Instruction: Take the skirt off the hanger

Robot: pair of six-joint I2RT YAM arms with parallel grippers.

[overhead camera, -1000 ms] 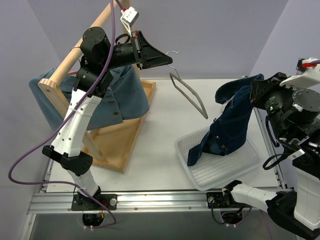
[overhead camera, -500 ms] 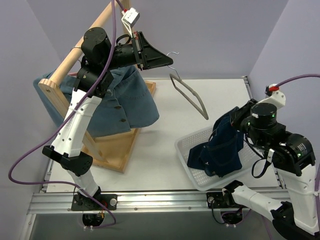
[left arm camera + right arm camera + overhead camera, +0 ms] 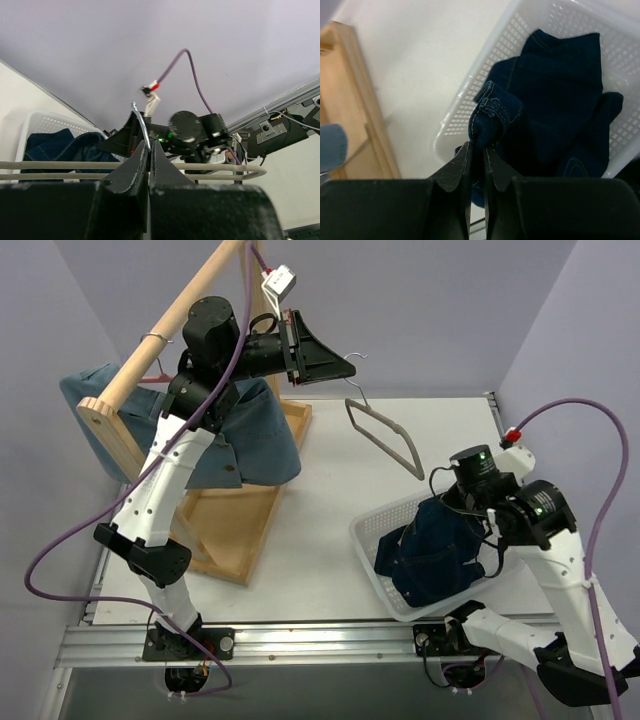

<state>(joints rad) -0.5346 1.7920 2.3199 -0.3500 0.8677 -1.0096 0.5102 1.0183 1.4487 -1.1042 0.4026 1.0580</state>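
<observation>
The dark blue denim skirt [image 3: 435, 552] lies bunched in the white mesh basket [image 3: 372, 539] at the right front, off the hanger. My right gripper [image 3: 455, 502] is shut on a fold of its waistband [image 3: 492, 117] just above the basket [image 3: 470, 105]. The bare grey hanger [image 3: 385, 433] hangs in the air above the table. My left gripper [image 3: 338, 362] is shut on its metal hook [image 3: 141, 127], and the hanger's bars [image 3: 210, 172] run across the left wrist view.
A wooden rack [image 3: 150, 355] with a slanted pole stands at the left on a wooden base [image 3: 235, 525]. Lighter blue denim garments [image 3: 245, 435] hang from it. The table's right edge [image 3: 497, 415] runs beside the basket.
My right arm has lowered the skirt from held up at the right into the basket, where it now lies bunched. My left arm has shifted the hanger slightly right.
</observation>
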